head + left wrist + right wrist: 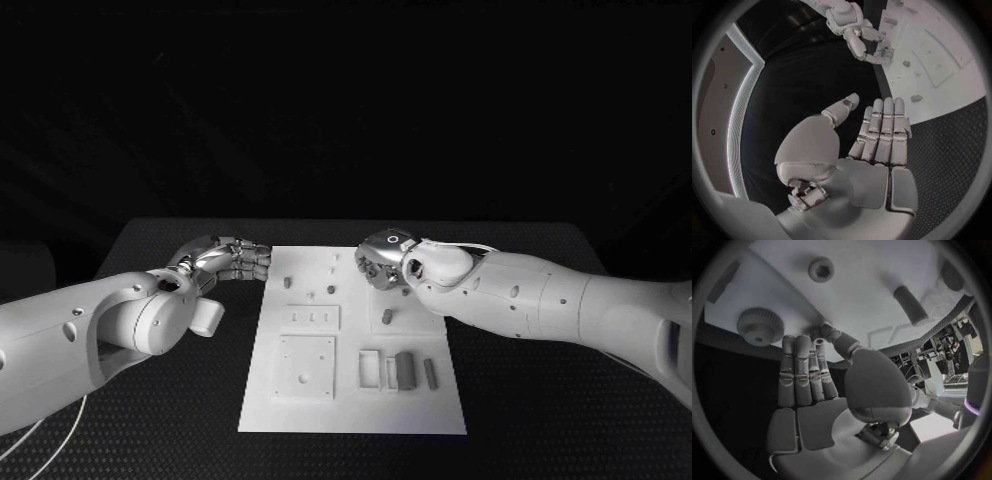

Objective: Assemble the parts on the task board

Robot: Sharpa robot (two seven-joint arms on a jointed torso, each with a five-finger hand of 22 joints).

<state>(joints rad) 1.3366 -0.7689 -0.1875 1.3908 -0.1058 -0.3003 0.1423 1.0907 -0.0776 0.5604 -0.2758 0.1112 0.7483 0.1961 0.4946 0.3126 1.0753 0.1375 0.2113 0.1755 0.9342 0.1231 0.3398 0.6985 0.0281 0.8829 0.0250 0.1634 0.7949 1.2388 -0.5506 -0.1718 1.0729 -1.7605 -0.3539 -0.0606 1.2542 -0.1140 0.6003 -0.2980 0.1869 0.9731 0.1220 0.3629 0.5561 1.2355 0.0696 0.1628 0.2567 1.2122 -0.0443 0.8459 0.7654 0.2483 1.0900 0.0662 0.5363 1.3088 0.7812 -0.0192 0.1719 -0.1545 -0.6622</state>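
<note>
arms: two smooth white shells, rounded and thick, with small dark round dots set along their sides
left arm (pixel 87 335): a bulbous white wrist cover with a small white block on its side; a thin pale cable runs beneath it
right arm (pixel 577 310): a thin white cable loops over the wrist
left hand (pixel 228 260): silver metal, segmented fingers
right hand (pixel 382 258): silver, a small white ring mark on its back

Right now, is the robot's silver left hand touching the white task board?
Apart. The left wrist view shows the silver left hand flat and open, with its fingertips close to the edge of the white task board.
</note>
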